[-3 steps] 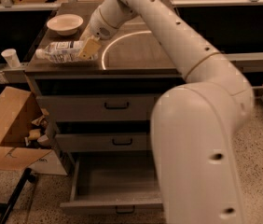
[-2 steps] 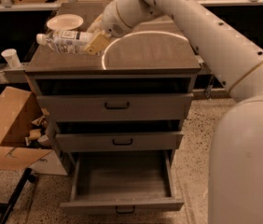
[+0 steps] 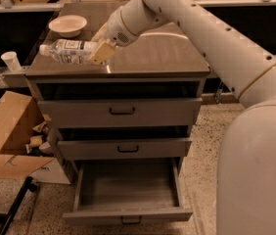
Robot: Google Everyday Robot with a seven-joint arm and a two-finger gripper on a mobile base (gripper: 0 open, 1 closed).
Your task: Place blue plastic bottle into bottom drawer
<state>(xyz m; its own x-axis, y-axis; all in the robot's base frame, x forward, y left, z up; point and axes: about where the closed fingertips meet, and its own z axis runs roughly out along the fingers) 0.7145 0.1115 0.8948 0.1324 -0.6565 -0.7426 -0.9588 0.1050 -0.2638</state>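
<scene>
The blue plastic bottle (image 3: 69, 51) is clear with a white cap and a white label. It lies level, cap to the left, lifted a little above the left part of the cabinet top (image 3: 152, 53). My gripper (image 3: 100, 48) is shut on its right end, with a tan finger (image 3: 102, 53) in front of it. The white arm reaches in from the right. The bottom drawer (image 3: 128, 214) is pulled open below, and its grey inside holds nothing.
A cream bowl (image 3: 67, 25) sits at the back left of the cabinet top. Two shallower drawers (image 3: 122, 110) are slightly open above the bottom one. A white paper cup (image 3: 11, 60) stands on a shelf at left. An open cardboard box (image 3: 11, 136) lies on the floor at left.
The bottle has come up off the cabinet top in my gripper. The arm has shifted, so more of the cabinet now shows.
</scene>
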